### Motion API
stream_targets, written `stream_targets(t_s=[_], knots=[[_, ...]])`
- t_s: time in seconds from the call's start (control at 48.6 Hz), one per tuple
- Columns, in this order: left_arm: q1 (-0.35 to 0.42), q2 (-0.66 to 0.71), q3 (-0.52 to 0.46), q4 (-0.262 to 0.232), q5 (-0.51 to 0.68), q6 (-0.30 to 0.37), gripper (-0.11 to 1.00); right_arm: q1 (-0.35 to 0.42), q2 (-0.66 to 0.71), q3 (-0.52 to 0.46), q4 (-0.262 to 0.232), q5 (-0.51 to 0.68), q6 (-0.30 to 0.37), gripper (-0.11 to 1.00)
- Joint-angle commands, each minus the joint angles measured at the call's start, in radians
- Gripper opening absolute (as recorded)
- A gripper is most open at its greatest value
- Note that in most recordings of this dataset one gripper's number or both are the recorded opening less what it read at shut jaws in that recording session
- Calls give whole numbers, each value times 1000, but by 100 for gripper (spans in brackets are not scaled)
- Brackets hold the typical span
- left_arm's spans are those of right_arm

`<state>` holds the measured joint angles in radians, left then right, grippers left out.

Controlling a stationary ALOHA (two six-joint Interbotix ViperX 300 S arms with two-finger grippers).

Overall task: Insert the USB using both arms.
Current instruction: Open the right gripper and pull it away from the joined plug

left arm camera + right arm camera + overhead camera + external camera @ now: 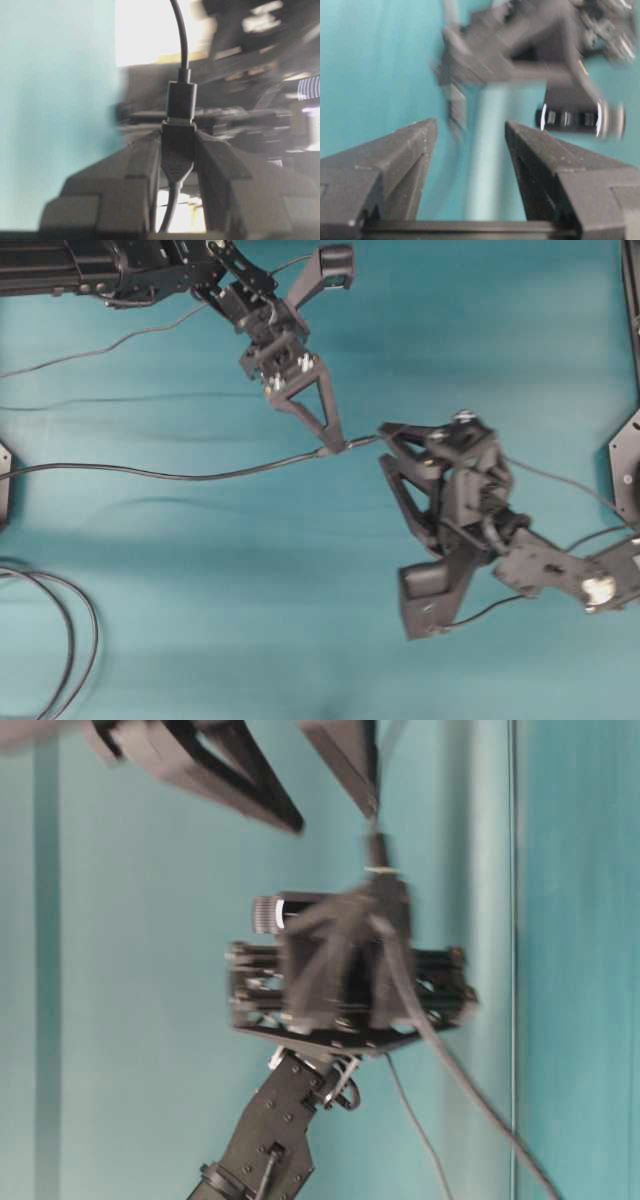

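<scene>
Blurring hides the USB [180,106] tip.

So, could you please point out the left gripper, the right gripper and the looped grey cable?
left gripper [335,445]: overhead view, between its closed fingertips on the thin cable.
right gripper [470,130]: right wrist view, gap between its open fingertips.
looped grey cable [72,640]: overhead view, on the loop's curve at lower left.
</scene>
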<state>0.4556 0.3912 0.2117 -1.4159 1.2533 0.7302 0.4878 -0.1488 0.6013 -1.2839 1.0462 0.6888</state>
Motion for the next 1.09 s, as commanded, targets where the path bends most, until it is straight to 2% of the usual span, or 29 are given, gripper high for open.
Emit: stream_targets(t_s=[0.0,0.144,0.309,0.494,0.577,0.68,0.783,0.927,1.071], knots=[[-17,-49,-6,86,-58,-9,7,5,-66,-5,43,5,38,63],[-55,-77,-12,242,-178,-21,7,5,-130,21,83,6,152,63],[-121,-77,-15,365,-307,-25,7,5,-179,64,84,21,282,63],[-207,-72,-6,541,-466,-25,7,3,-216,94,100,34,388,63],[-238,-72,3,600,-546,-26,7,2,-235,110,115,37,428,63],[-256,-72,12,632,-615,-25,7,2,-255,126,129,38,456,63],[-265,-71,20,655,-660,-25,7,2,-268,135,130,43,456,63],[-284,-66,29,692,-681,-23,7,2,-268,143,130,49,456,63],[-296,-51,28,699,-681,-23,7,2,-270,143,130,49,456,63]])
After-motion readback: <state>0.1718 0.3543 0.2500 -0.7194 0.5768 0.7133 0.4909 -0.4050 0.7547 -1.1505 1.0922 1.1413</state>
